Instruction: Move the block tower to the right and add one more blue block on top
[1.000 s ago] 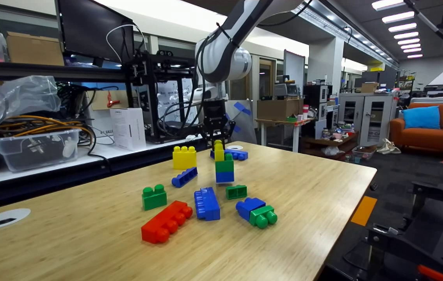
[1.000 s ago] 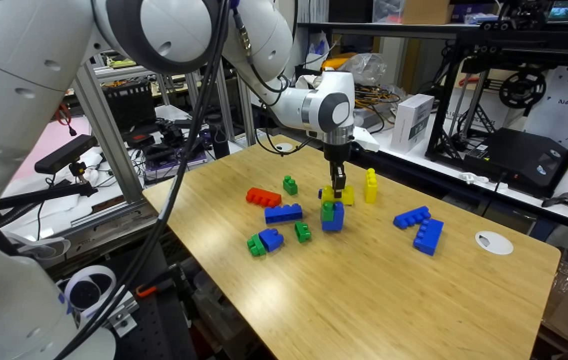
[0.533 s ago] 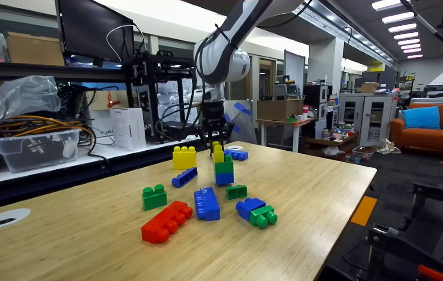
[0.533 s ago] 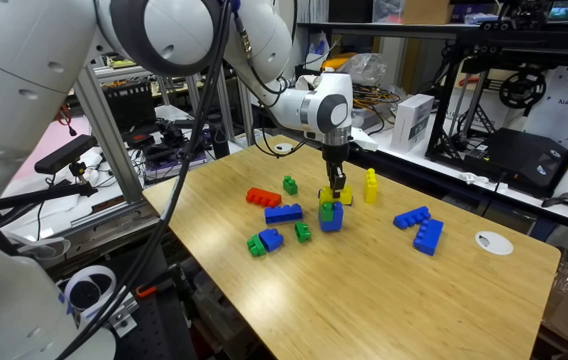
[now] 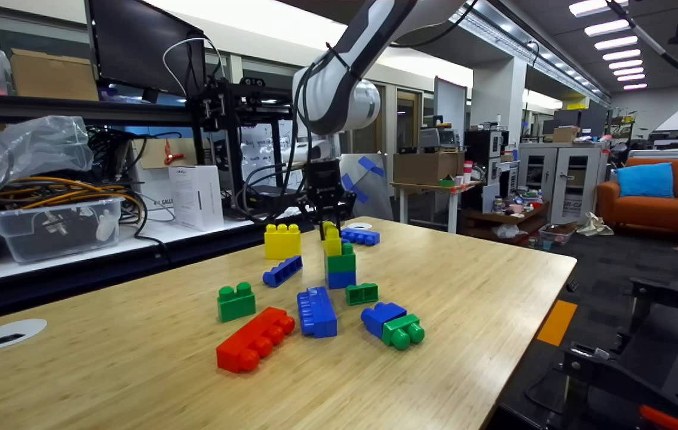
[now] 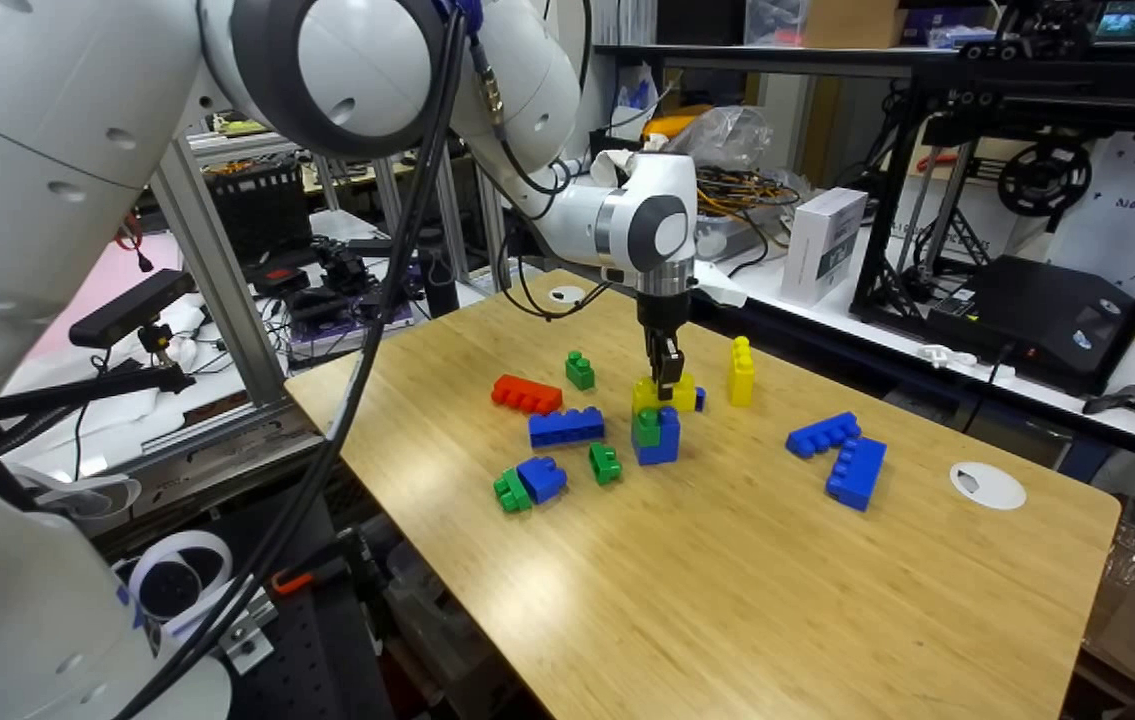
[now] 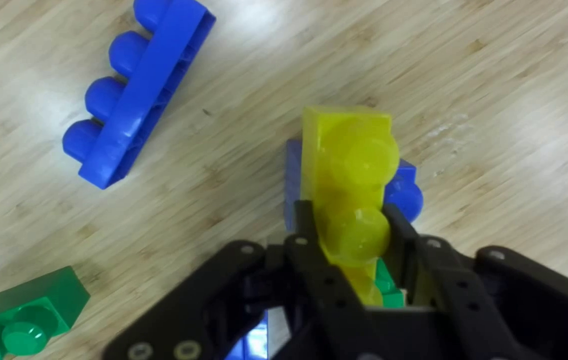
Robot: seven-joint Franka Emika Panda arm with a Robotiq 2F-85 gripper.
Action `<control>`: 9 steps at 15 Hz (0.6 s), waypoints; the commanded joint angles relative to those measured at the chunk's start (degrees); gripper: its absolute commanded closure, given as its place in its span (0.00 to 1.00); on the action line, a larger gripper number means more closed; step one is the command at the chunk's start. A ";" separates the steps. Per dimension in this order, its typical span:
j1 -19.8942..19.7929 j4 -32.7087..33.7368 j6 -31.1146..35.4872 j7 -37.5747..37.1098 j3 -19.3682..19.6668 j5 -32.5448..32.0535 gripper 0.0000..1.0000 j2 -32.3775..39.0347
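Note:
The block tower (image 5: 340,263) stands upright, with a yellow brick on top of green and blue bricks. It also shows in an exterior view (image 6: 655,440). My gripper (image 5: 331,230) is shut on the tower's yellow top brick (image 7: 356,150), with one finger on each side, as the wrist view shows (image 7: 351,217). I cannot tell whether the tower's base touches the table. The small blue block (image 5: 383,316) lies on its side against a small green brick, nearer the table edge than the tower; it also shows in an exterior view (image 6: 542,480).
A small green brick (image 5: 362,294) and a wider blue brick (image 5: 317,312) lie close to the tower. A slim blue brick (image 7: 138,95), a red brick (image 6: 527,394), another green brick (image 6: 579,370) and a lone yellow brick (image 6: 741,372) surround it. Two blue bricks (image 6: 856,473) lie farther off.
The gripper and the held tower have moved a little to the left in both exterior views and slightly lower. The loose bricks have not moved.

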State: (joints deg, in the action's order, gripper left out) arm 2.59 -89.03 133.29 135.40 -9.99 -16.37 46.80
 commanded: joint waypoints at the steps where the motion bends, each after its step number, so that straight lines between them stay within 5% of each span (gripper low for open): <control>1: 1.11 -0.31 1.05 0.48 1.19 -0.65 0.35 -0.01; 6: 2.35 -2.16 -0.27 -3.34 2.24 -0.30 0.02 -2.72; 9: 2.91 -5.39 -2.38 -9.36 2.28 0.74 0.00 -7.59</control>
State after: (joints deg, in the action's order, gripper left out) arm 4.40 -89.56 132.17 130.96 -8.79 -16.41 44.66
